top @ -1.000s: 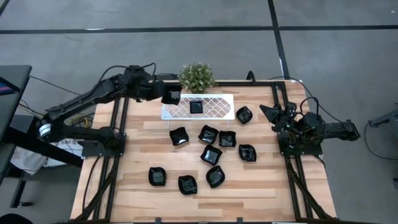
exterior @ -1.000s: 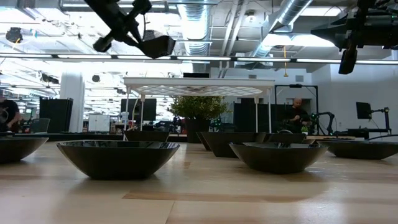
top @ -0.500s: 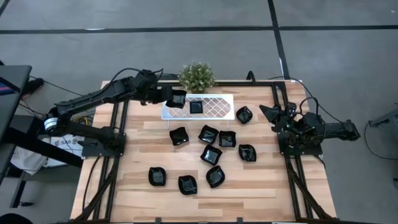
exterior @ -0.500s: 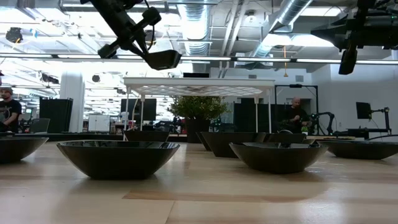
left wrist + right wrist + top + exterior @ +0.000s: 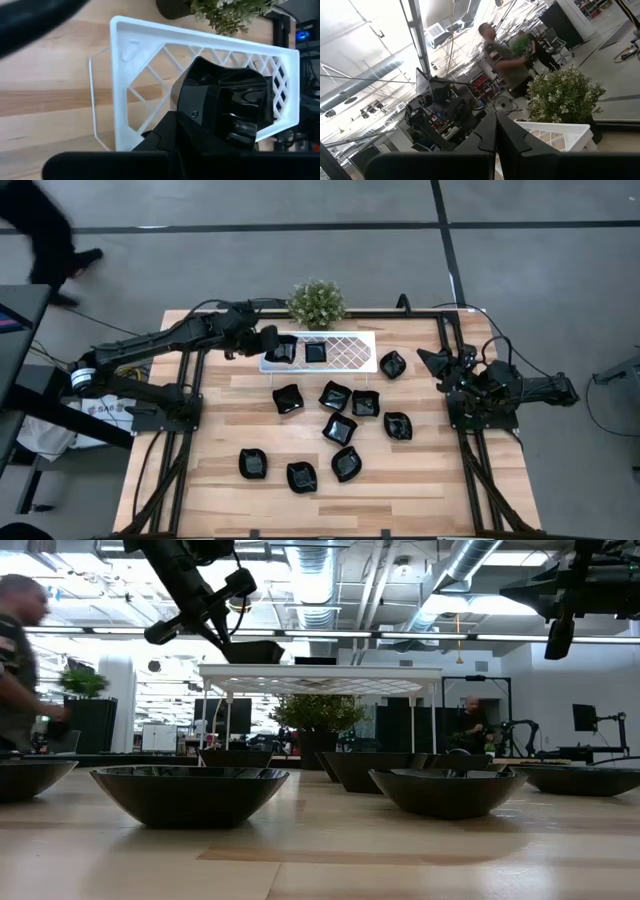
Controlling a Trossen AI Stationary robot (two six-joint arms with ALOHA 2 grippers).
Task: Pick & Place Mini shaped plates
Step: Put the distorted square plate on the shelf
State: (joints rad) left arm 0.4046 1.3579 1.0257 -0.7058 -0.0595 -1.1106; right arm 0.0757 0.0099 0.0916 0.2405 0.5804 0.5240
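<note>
Since 1 second earlier, we logged the left hand (image 5: 272, 346) carrying 1 mini plate (image 5: 225, 102) over the white tray (image 5: 345, 351), grasping it; right hand (image 5: 440, 366) parked, clenched.

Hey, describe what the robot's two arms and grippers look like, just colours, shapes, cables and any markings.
Both arms are black and made of jointed tube-like segments. The left arm is long and slim, with a white band at its elbow and thin black cables looping along it. The right arm looks bulkier, with cables bunched around its joints. In the wrist views, each gripper shows dark, flat fingers with stepped inner edges. No readable markings show.
</note>
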